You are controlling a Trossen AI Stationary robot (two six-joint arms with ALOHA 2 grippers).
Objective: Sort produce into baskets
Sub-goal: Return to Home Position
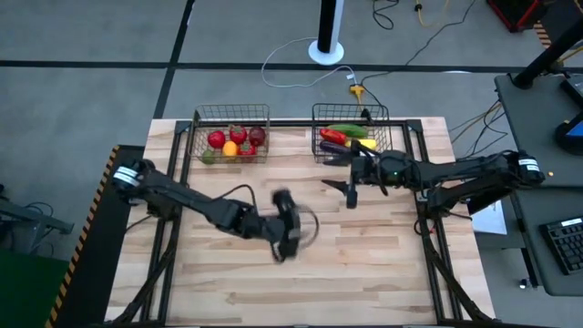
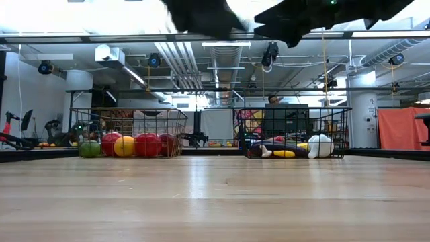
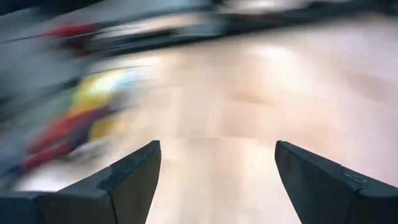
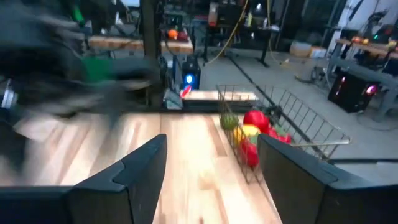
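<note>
Spanning most of the high view: worktop (image 1: 383,264), pale wood planks, no loose produce seen on it.

Left arm (image 1: 182,193): enters from the frame's left edge and ends at mid-worktop.

Right arm (image 1: 465,171): enters from the right edge and ends at upper centre.

Left wire basket (image 1: 231,107): upper left of centre. Holds the round pieces: tomato (image 1: 216,139), orange fruit (image 1: 230,149), green round piece (image 1: 209,156).

Right wire basket (image 1: 351,107): upper right of centre. Holds the long pieces: green chili (image 1: 347,129), red chili (image 1: 332,137), yellow piece (image 1: 365,143). A white piece (image 2: 320,145) shows in the low view.

Left tool (image 1: 285,228): fingers spread wide, nothing held. Both baskets lie toward the top of the frame, well apart from it.

Right tool (image 1: 344,175): fingers wide, nothing held. It sits just below the right wire basket, near its front wall, and is the nearer tool to any basket.

Judgement: sorting looks finished. The retreat turns on the left tool drawing back toward the left, while the right tool stays almost still by the right basket.
</note>
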